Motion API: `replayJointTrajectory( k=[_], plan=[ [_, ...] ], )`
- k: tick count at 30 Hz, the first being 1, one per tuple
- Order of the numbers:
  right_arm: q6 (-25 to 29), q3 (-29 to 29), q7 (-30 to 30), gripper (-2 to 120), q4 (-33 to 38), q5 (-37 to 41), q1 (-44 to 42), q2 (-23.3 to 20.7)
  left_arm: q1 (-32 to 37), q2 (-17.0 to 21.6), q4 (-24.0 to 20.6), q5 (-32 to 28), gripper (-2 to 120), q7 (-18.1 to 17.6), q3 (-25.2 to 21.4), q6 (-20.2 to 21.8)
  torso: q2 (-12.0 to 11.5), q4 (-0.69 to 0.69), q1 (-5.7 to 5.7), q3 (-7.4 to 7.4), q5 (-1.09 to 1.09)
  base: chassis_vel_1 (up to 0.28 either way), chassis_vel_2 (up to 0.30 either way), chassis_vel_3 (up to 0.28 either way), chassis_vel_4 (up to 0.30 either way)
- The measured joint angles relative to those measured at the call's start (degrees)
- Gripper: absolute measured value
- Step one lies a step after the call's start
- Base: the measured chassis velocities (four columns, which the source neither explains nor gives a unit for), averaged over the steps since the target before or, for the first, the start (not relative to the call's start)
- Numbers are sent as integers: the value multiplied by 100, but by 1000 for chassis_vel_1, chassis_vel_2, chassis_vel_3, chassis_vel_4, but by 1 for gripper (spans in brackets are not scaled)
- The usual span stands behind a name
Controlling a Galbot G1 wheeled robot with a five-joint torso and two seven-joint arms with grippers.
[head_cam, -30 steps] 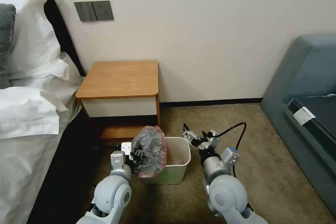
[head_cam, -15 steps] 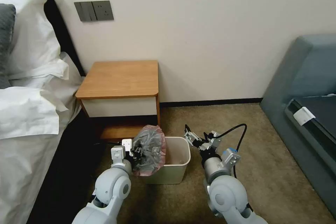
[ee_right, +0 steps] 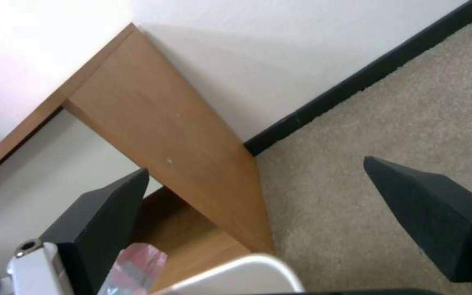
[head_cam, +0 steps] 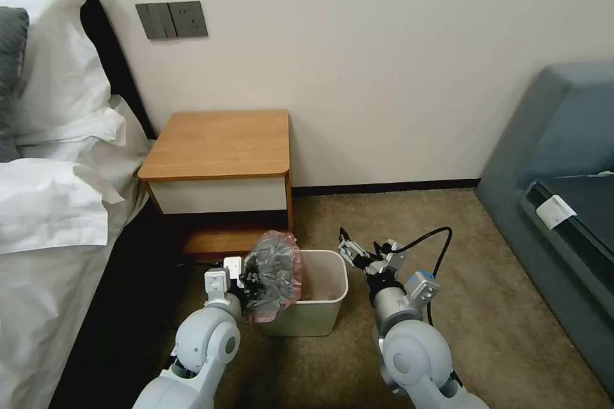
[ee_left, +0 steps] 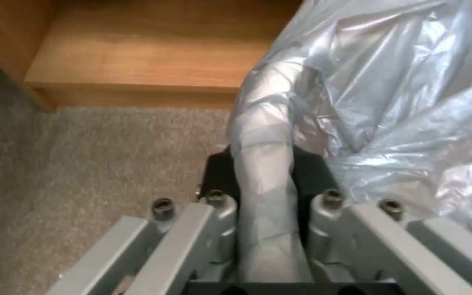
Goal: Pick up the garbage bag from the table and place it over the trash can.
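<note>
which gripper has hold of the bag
The left gripper: its fingers are shut on a twisted fold of the garbage bag at the trash can's left rim. The right gripper hangs open and empty beside the can's right side.

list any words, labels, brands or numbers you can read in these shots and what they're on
None can be read.
White tag on the sofa: no print can be made out.
Wall switch plate: plain, no markings visible.
Garbage bag in the left gripper, trash can, table: no text seen.
</note>
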Motion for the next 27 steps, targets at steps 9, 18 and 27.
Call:
replayJointTrajectory(
  k=[9, 18, 27],
  plan=[
    [5, -14, -6, 100, 0, -57, -2, 35, 66, 12, -19, -27, 7, 108, 8, -245, 0, 0, 0, 0, -1, 0, 0, 0, 0],
    [-48, -241, -113, 100, 289, -192, 38, -104, 320, 0, 60, 124, 6, 615, -5, -1709, 0, 0, 0, 1, -1, 0, 0, 0, 0],
    [-242, -872, -924, 100, 731, -342, 20, -653, 621, -13, -60, 200, 6, 1009, -110, -2650, 0, 0, 0, 1, -1, 0, 0, 0, 0]
  ],
)
